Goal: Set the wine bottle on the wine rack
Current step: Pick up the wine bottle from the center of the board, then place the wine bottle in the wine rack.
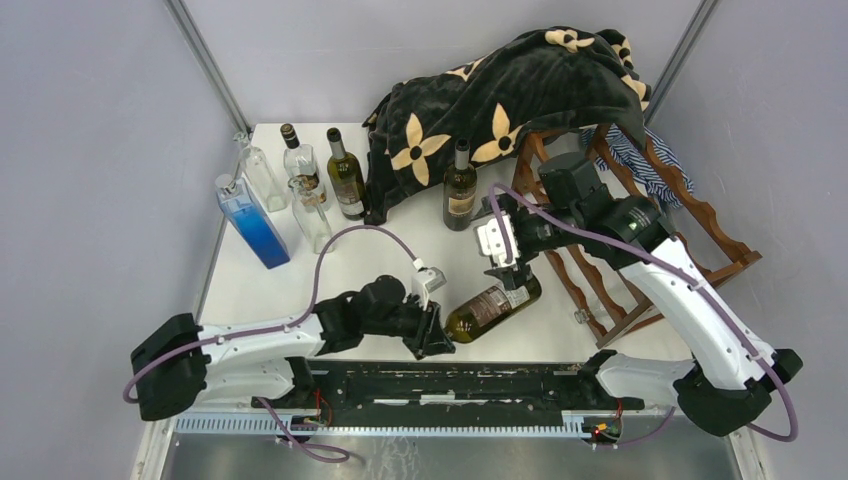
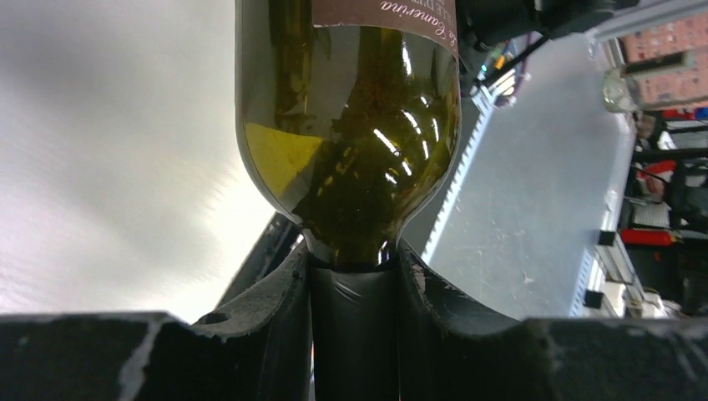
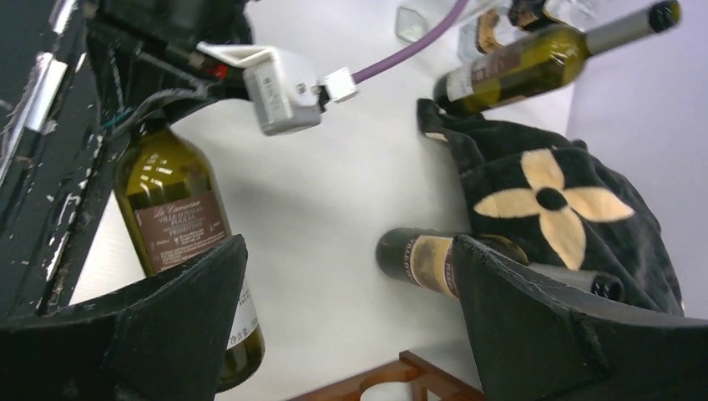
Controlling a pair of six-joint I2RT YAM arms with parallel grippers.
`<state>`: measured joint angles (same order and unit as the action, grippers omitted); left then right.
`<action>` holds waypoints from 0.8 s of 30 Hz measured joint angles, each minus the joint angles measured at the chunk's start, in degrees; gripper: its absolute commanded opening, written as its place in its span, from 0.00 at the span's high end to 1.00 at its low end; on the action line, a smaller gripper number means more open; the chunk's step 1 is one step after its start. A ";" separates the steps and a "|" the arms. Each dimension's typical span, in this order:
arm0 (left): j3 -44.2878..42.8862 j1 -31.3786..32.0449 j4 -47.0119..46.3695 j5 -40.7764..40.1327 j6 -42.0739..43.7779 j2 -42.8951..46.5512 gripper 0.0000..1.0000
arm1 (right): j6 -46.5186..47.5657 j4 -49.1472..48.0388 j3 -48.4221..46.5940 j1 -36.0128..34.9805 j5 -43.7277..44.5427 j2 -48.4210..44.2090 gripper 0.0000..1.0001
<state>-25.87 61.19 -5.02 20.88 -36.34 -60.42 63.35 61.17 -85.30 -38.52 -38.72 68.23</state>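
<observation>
While our left pincer (image 1: 437,338) clamps the wine bottle (image 1: 493,307) by its neck, left of the wine rack (image 1: 722,236), our right pincer (image 1: 508,272) gapes open above it; the racking is not yet done.

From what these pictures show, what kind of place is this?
Probably a robotics test cell, not a home: plain grey walls framed by metal posts enclose a white table, two arms are bolted at its near edge, and bottles and a wine rack stand as props.

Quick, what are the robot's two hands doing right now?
Left hand: closed on the wine bottle, at its neck.
Right hand: open, holding nothing.
</observation>
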 measured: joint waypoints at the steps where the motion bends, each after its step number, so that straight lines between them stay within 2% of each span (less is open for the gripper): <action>1: -0.52 0.63 -0.50 -1.55 0.33 -1.33 0.98 | -0.92 -0.76 0.02 0.55 0.22 -0.33 0.02; 9: -6.84 4.09 -5.51 -8.59 3.34 -13.07 0.98 | -5.42 -5.81 3.02 5.51 0.39 -3.17 0.02; 24: -16.33 5.18 -9.92 -9.29 6.03 -27.89 0.98 | -6.34 -7.58 4.35 7.96 -0.85 -5.46 0.02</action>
<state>-42.19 66.37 -14.94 11.60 -30.30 -88.31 57.01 53.58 -80.95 -30.57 -39.57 62.76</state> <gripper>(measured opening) 0.405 0.982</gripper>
